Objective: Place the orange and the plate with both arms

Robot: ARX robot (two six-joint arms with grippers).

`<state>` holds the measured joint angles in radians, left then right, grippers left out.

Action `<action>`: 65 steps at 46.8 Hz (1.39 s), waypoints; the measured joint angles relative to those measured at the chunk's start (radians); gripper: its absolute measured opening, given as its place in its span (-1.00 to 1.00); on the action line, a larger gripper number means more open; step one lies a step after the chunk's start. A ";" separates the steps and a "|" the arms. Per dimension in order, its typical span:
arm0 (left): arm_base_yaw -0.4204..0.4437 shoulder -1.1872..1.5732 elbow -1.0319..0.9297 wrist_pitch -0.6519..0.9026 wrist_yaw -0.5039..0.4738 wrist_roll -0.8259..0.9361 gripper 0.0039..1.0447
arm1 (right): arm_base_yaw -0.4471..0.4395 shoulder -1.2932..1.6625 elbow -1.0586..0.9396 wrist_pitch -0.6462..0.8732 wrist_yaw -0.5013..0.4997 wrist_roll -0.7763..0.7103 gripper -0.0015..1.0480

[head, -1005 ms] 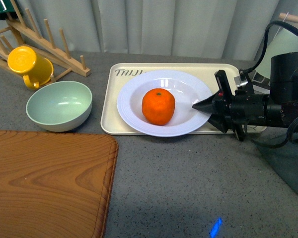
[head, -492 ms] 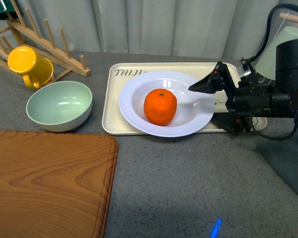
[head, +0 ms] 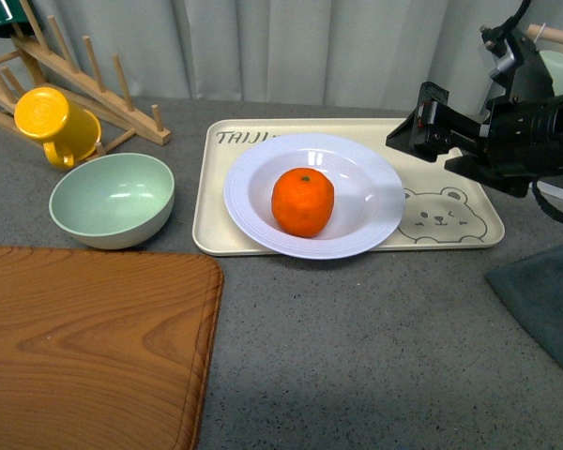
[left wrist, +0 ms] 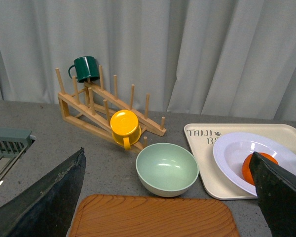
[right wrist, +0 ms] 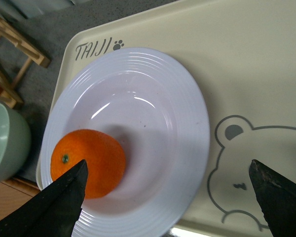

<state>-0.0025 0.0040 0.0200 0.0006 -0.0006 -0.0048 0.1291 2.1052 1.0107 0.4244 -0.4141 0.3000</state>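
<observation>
The orange (head: 302, 202) lies in the white ridged plate (head: 375, 202), which rests on the beige bear tray (head: 450, 225). My right gripper (head: 415, 131) is open and empty. It hovers above the tray's far right part, apart from the plate. In the right wrist view the gripper (right wrist: 167, 163) looks down on the plate (right wrist: 197, 123) and the orange (right wrist: 96, 153). My left gripper (left wrist: 167, 152) is open and empty. It is out of the front view. Its view shows the plate (left wrist: 232, 153) and the orange (left wrist: 247, 168) ahead to the right.
A pale green bowl (head: 113, 199) stands left of the tray. A yellow mug (head: 52, 122) hangs on the wooden rack (head: 84, 70) at the back left, with a green mug (left wrist: 85, 68) on top. A wooden board (head: 84, 347) fills the front left. A grey cloth (head: 544, 300) lies at the right.
My right gripper opened off the plate's right rim, then rose and drew back to the right. The plate with the orange shifted slightly right and now rests on the tray.
</observation>
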 joint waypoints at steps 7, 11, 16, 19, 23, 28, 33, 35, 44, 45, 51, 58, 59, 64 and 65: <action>0.000 0.000 0.000 0.000 0.000 0.000 0.88 | 0.024 -0.123 -0.132 0.067 0.126 -0.169 0.83; 0.000 0.000 0.000 0.000 0.000 0.000 0.88 | 0.030 -0.211 -0.236 0.137 0.237 -0.264 0.83; 0.000 0.000 0.000 0.000 0.000 0.000 0.88 | 0.030 -0.352 -0.393 0.232 0.385 -0.359 0.83; 0.000 0.000 0.000 0.000 0.000 0.000 0.88 | 0.029 -0.428 -0.468 0.250 0.439 -0.383 0.83; 0.000 0.000 0.000 0.000 0.000 0.000 0.88 | 0.029 -0.510 -0.546 0.251 0.471 -0.391 0.83; 0.000 0.000 0.000 0.000 0.000 0.000 0.88 | 0.030 -0.692 -0.691 0.217 0.522 -0.397 0.83; 0.000 0.000 0.000 0.000 0.000 0.000 0.88 | 0.031 -0.905 -0.803 0.106 0.547 -0.389 0.83; 0.000 0.000 0.000 0.000 0.000 0.000 0.88 | 0.031 -0.999 -0.839 0.054 0.561 -0.389 0.83; 0.000 0.000 0.000 0.000 0.000 0.000 0.88 | 0.108 -1.453 -0.929 -0.222 0.674 -0.383 0.83; 0.000 0.000 0.000 0.000 0.000 0.000 0.88 | 0.131 -1.513 -0.940 -0.245 0.693 -0.391 0.83; 0.000 0.000 0.000 0.000 0.000 0.000 0.88 | 0.205 -1.757 -0.953 -0.337 0.761 -0.429 0.83; 0.000 0.000 0.000 0.000 0.000 0.000 0.88 | 0.230 -1.846 -0.961 -0.374 0.782 -0.458 0.83; 0.000 0.000 0.000 0.000 0.000 0.000 0.88 | 0.230 -1.846 -0.961 -0.374 0.782 -0.460 0.83; 0.000 0.000 0.000 0.000 0.000 0.000 0.88 | 0.230 -1.846 -0.961 -0.374 0.782 -0.462 0.83; 0.000 0.000 0.000 0.000 0.000 0.000 0.88 | 0.230 -1.846 -0.961 -0.374 0.782 -0.462 0.83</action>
<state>-0.0025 0.0040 0.0200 0.0006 -0.0006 -0.0048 0.3592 0.2588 0.0494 0.0502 0.3683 -0.1616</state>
